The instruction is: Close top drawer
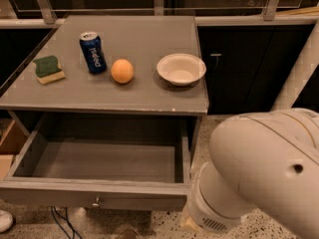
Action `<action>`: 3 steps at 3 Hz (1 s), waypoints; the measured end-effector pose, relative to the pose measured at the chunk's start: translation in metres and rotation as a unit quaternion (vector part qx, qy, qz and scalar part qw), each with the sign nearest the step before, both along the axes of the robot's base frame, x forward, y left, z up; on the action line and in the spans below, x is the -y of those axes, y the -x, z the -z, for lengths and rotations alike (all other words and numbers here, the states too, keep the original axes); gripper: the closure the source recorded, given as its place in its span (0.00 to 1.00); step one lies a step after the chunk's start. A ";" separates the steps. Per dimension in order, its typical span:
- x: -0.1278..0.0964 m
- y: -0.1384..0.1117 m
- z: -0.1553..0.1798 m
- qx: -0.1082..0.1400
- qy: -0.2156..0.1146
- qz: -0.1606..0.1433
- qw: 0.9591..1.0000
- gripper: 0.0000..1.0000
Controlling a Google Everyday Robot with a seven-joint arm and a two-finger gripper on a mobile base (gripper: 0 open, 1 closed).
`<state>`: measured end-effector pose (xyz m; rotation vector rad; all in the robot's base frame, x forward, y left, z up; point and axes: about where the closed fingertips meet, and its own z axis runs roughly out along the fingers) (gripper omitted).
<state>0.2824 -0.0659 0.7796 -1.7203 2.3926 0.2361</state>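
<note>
Top drawer [94, 197] gapes fully open, the push still undone; my gripper hides beneath my arm [264, 173], its grip impossible to tell.

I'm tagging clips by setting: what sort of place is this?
Likely an office break area: a soda can, orange, bowl and sponge on a grey table, dark cabinets behind. The tool is out of view; only the arm shows, lower right.
</note>
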 end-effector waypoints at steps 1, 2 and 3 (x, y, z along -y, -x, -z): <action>-0.015 -0.047 0.028 0.015 -0.009 0.002 1.000 1.00; -0.015 -0.047 0.028 0.015 -0.009 0.002 1.000 1.00; -0.024 -0.029 0.058 -0.010 -0.009 0.003 1.000 1.00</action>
